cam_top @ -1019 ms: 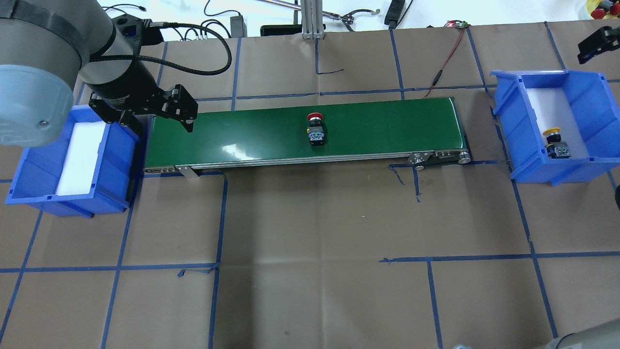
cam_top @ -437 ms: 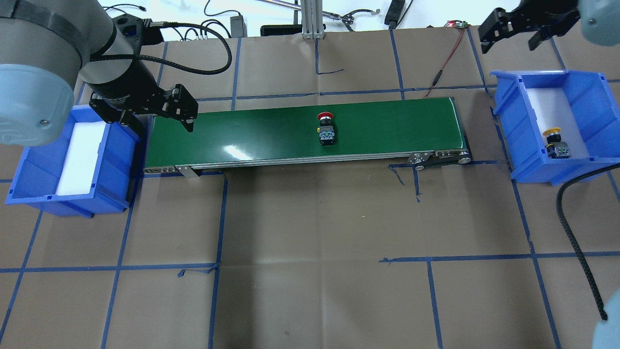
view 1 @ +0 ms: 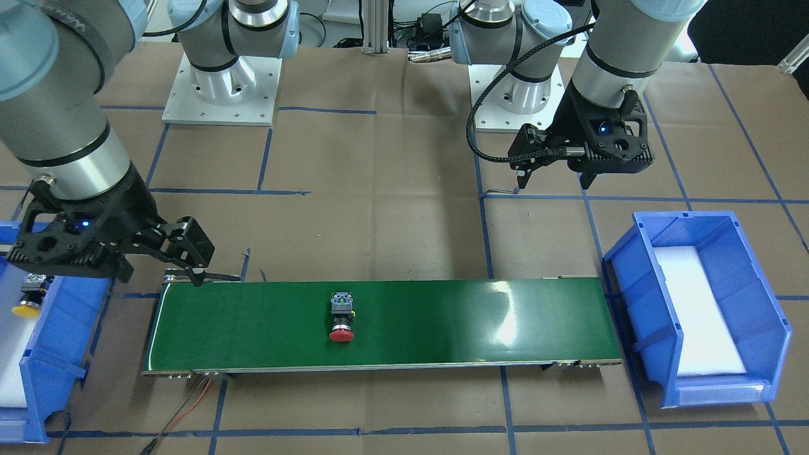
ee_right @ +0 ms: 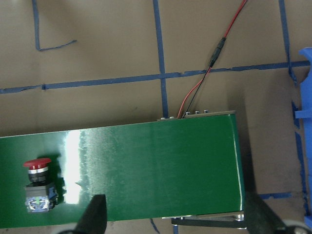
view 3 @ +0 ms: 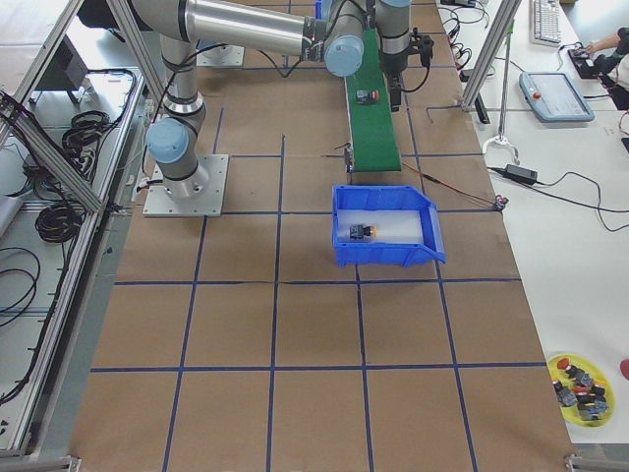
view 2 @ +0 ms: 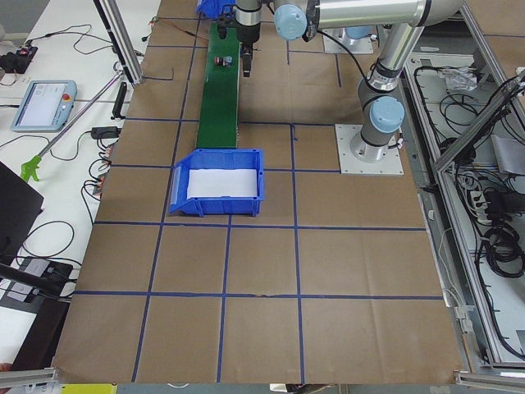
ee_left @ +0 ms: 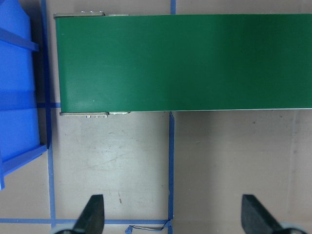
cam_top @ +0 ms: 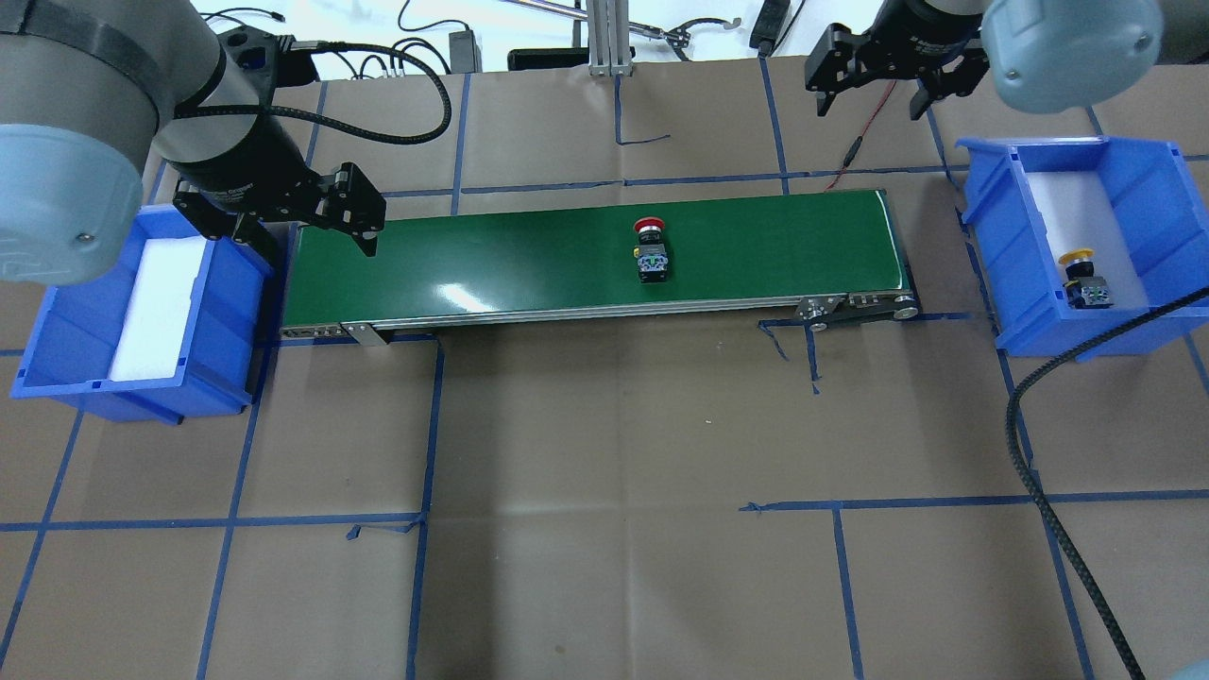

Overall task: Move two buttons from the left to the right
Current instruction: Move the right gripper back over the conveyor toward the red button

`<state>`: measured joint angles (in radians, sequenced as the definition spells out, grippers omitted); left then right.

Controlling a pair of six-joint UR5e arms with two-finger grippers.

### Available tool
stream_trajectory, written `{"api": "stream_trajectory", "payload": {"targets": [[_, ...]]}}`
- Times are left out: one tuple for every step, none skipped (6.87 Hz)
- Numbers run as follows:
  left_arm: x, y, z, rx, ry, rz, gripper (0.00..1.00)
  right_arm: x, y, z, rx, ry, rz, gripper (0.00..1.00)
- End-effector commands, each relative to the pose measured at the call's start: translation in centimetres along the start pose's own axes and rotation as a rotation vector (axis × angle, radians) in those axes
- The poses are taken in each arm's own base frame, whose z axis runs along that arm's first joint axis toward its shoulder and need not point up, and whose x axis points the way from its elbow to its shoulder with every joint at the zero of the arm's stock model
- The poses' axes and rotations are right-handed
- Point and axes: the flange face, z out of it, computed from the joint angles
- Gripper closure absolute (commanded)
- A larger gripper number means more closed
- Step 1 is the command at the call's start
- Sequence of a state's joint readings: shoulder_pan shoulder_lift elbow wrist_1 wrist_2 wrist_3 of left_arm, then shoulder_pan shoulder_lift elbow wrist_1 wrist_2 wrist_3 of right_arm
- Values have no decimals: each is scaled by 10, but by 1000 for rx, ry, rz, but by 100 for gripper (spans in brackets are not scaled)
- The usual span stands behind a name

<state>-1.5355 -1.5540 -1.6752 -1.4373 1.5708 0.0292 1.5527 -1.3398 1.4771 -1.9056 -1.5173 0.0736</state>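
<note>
Two robot arms hover over a paper-covered table marked with a grid of blue tape, where a green conveyor belt runs between two blue bins.

The red button lies on its side on the belt, a little to the right of the middle as seen from over the robot's shoulders. Its cap points toward the far edge, and nothing is touching it. The yellow button lies in the right bin on a white liner, also on its side.

The right gripper hangs in the air near the belt's right end, well apart from the red button. Its fingers are spread wide and hold nothing. Its wrist camera looks down on that end of the belt, with the red button at the lower left of its view and a red-and-black wire running up across the paper.

The left gripper hovers on the robot's side of the belt's left end, beside the left bin, which is also lined in white. Its fingers too are spread wide with nothing between them, and its wrist camera sees the belt's left end and the bin's edge.

At the table's right corner, a yellow dish holds several more switches.
</note>
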Motion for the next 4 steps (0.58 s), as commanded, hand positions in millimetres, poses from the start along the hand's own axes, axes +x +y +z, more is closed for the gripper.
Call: {"api": "stream_trajectory", "payload": {"targets": [[0, 0, 1, -1, 0, 0, 0, -15, 18, 23, -50, -2, 3, 0], [0, 0, -1, 2, 0, 0, 0, -13, 24, 36, -76, 1, -7, 0], [0, 1, 0, 0, 0, 0, 0, -13, 27, 42, -88, 3, -7, 0], [0, 1, 0, 0, 0, 0, 0, -13, 27, 42, -90, 3, -7, 0]]}}
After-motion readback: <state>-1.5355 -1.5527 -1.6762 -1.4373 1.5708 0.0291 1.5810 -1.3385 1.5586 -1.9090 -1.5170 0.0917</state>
